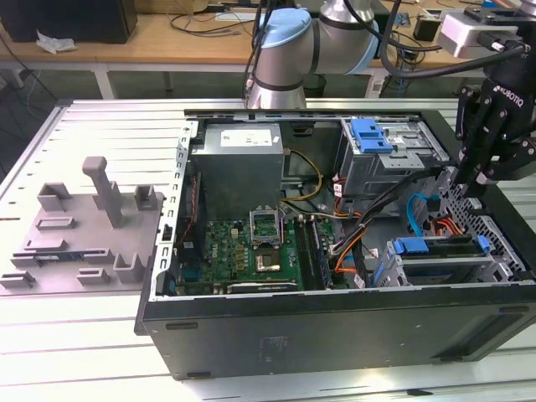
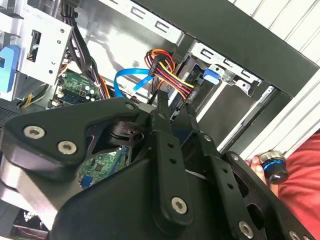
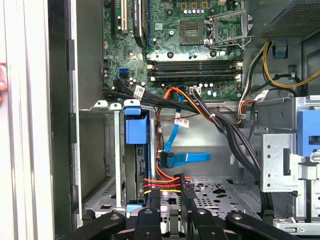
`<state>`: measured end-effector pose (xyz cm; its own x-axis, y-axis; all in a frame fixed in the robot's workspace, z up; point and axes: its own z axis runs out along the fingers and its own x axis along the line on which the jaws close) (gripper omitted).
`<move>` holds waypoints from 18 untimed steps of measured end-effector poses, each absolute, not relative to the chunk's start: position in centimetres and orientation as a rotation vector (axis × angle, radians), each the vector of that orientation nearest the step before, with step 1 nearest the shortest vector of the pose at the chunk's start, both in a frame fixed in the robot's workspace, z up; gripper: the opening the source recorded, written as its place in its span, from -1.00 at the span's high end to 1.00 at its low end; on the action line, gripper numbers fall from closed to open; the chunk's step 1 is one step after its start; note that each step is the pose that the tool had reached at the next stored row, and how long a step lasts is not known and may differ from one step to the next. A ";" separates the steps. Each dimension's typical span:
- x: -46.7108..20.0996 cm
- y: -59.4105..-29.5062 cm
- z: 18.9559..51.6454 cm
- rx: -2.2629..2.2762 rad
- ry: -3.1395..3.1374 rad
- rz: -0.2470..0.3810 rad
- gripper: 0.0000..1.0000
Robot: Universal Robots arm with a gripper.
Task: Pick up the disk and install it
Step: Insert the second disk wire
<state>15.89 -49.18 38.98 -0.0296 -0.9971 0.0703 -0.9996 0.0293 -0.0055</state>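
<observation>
fingers [image 3: 150,207] of mine stand a little apart, and as far as i can see nothing is pinched between them. in the first wrist view my gripper [image 3: 169,202] hangs above the open computer case [image 1: 335,322]. it is above the bundle of red, yellow and orange power wires [image 3: 162,181] and near the flat blue data cable [image 3: 192,158]. in the exterior view my gripper [image 1: 471,188] hangs over the corner of the case at that view's right, above the drive cage [image 1: 494,251].

the disk [image 3: 136,131] is not in my hold. it sits edge-on in the drive cage [image 3: 97,165], with its blue bracket towards the motherboard [image 3: 195,55] and the coloured wires running to its near end. the exterior view shows the disk [image 1: 429,246] lying low in the same cage.

i judge the pick-up and the carry over, and the install either at its last seating or done. i cannot tell whether the bracket has latched home.

any move from here calls for care. the wires lie below my fingertips, so i would go slowly and straight, with no sideways sweep that could snag a connector or drag the disk out of its cage.
</observation>
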 end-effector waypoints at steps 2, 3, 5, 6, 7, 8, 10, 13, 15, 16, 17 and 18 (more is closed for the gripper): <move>15.9 -49.2 39.0 2.155 -2.219 0.082 0.40; 15.9 -49.2 39.0 2.155 -2.219 0.082 0.40; 15.9 -49.2 39.0 2.155 -2.219 0.083 0.40; 15.9 -49.2 39.0 2.155 -2.219 0.083 0.40; 15.9 -49.2 39.0 2.155 -2.219 0.083 0.40; 15.9 -49.2 39.0 2.155 -2.219 0.083 0.40; 15.9 -49.2 39.0 2.155 -2.219 0.083 0.40; 15.9 -48.8 39.0 2.146 -2.209 0.103 0.40; 15.9 -48.7 39.0 2.139 -2.201 0.119 0.40; 15.8 -48.6 39.0 2.136 -2.197 0.127 0.40; 15.8 -48.6 39.0 2.132 -2.193 0.135 0.40; 15.7 -48.5 38.9 2.128 -2.189 0.141 0.40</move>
